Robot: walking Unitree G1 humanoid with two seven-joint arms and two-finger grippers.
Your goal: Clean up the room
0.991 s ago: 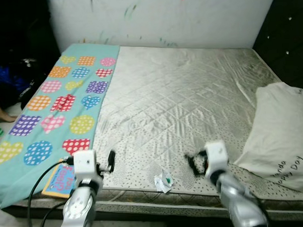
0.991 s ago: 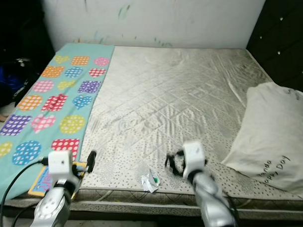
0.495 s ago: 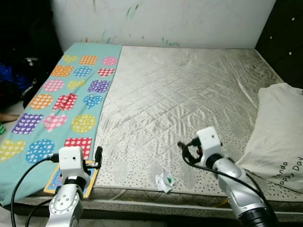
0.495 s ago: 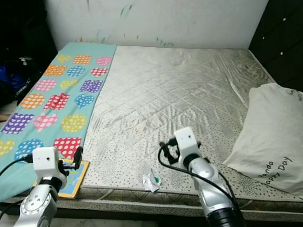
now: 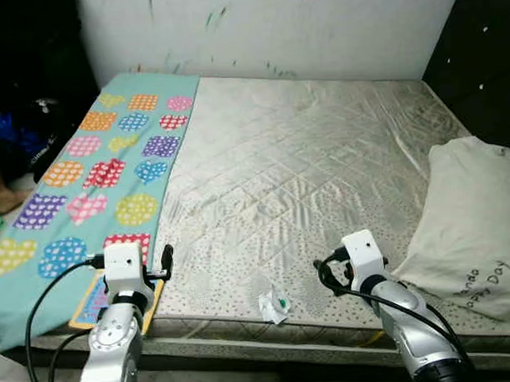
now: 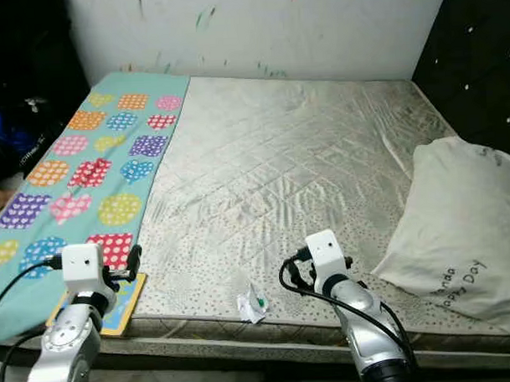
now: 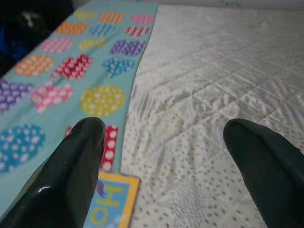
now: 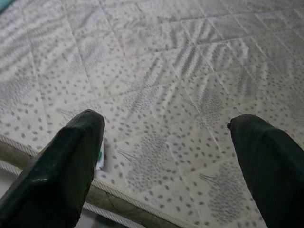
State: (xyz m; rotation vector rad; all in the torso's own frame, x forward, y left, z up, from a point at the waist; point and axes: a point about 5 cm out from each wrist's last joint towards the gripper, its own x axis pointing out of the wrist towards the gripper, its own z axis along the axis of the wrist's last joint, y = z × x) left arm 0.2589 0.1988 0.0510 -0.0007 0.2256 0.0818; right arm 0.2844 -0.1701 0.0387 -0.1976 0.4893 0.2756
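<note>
Hovering near the small crumpled white wrapper (image 5: 276, 307) on the bare grey quilted mattress (image 5: 322, 180), the right gripper (image 5: 329, 276) has jaws released, seemingly to collect it; left gripper (image 5: 165, 263) likewise released.

Left claw (image 7: 166, 156) spread wide over mattress (image 7: 228, 85) — spotted teal sheet (image 7: 71, 80) alongside

Pillow (image 5: 478, 233): "…nda Day"

A white paint-streaked wall (image 5: 316, 29) rises behind the bed; a black tufted headboard (image 5: 485, 66) stands beside it.
</note>
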